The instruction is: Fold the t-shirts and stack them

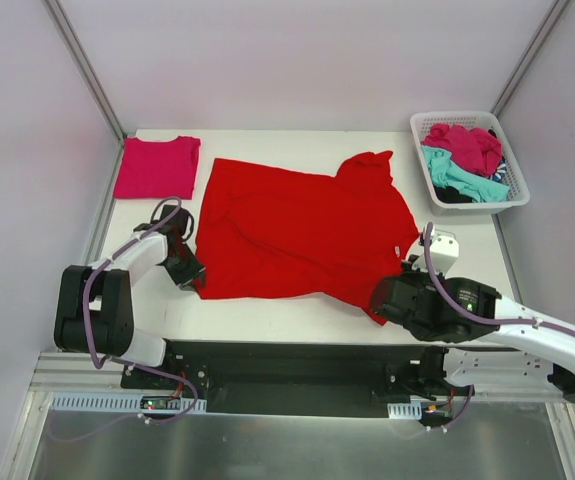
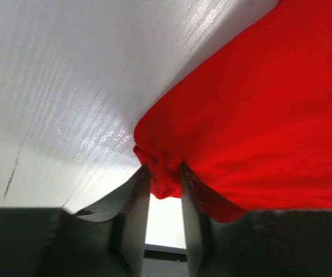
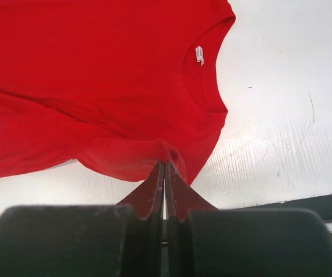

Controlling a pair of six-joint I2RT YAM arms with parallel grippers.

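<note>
A large bright red t-shirt (image 1: 297, 225) lies spread across the middle of the white table (image 1: 267, 315), collar toward the right. My left gripper (image 1: 189, 272) is at its near left corner. In the left wrist view the left gripper (image 2: 164, 173) pinches a bunched fold of the red t-shirt (image 2: 258, 115) between its fingers. My right gripper (image 1: 382, 300) is at the near right edge. In the right wrist view the right gripper (image 3: 164, 164) is shut on a raised fold of the red t-shirt (image 3: 85, 75) near the collar. A folded magenta-pink t-shirt (image 1: 155, 166) lies at the far left.
A white lattice basket (image 1: 422, 130) stands at the far right corner, holding a crumpled magenta t-shirt (image 1: 464, 143), a teal one (image 1: 457, 175) and dark cloth. Grey walls enclose the table on three sides. A black rail runs along the near edge.
</note>
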